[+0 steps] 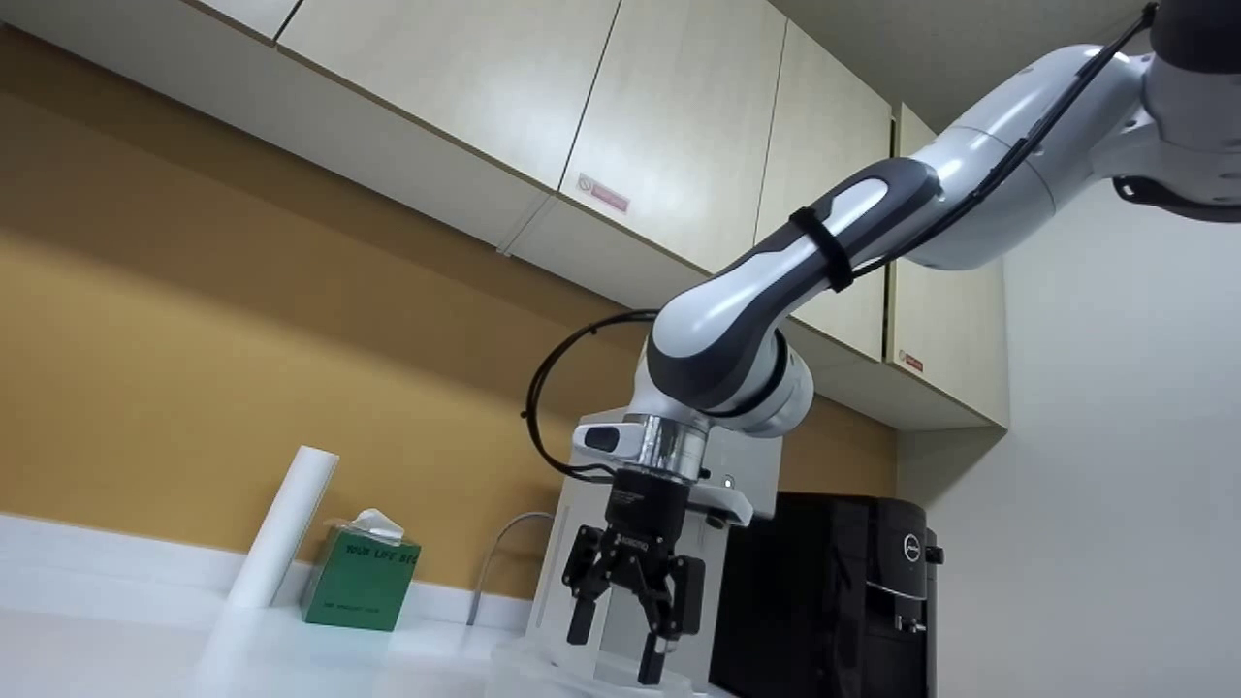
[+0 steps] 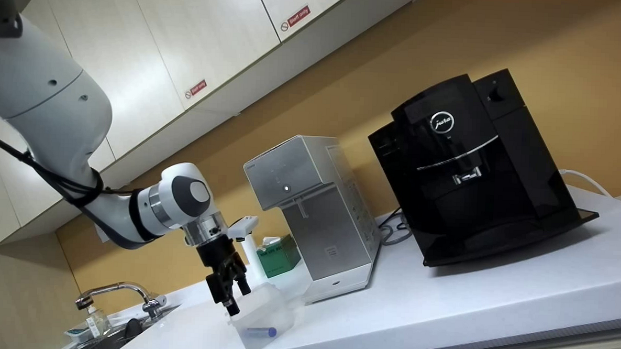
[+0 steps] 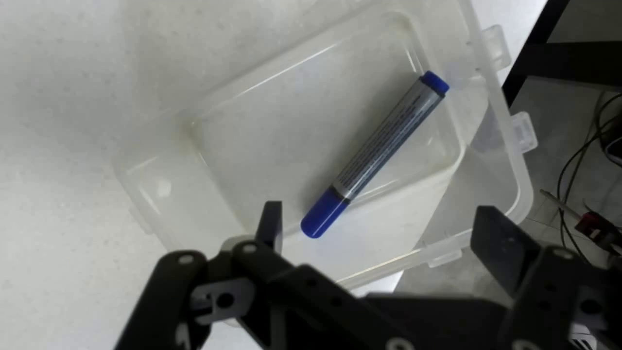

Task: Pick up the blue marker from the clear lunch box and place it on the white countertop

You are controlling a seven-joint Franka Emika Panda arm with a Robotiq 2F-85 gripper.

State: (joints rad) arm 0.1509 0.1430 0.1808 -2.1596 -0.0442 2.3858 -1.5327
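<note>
Countertop (image 2: 399,294), broad, smooth and white, spreads across both exterior views, and that's the finish line. Over it reaches the long white-and-grey jointed robot arm (image 1: 761,276), with a tall grey-and-white boxy dispenser (image 2: 329,233) standing near; a careless swing that way could mean a knock. Down we go to the clear rectangular plastic lunch box (image 3: 277,141), close to the counter's front edge, probably light, so one sideways shove might skate it towards the drop. Over it hangs the black two-fingered gripper (image 1: 615,655), jaws spread wide, holding nothing; how high above the rim, I can't tell. One of its blocky black fingers (image 3: 500,248) shows right by the rim in the wrist view, and a straight plunge from here could catch the plastic. And the prize: the slim blue-capped, grey-barrelled marker (image 3: 376,154), lying slantwise in the box, untouched. The fingers look oblique to it, so closing without a wrist turn may spin it, roll it away, or pinch only the cap.
</note>
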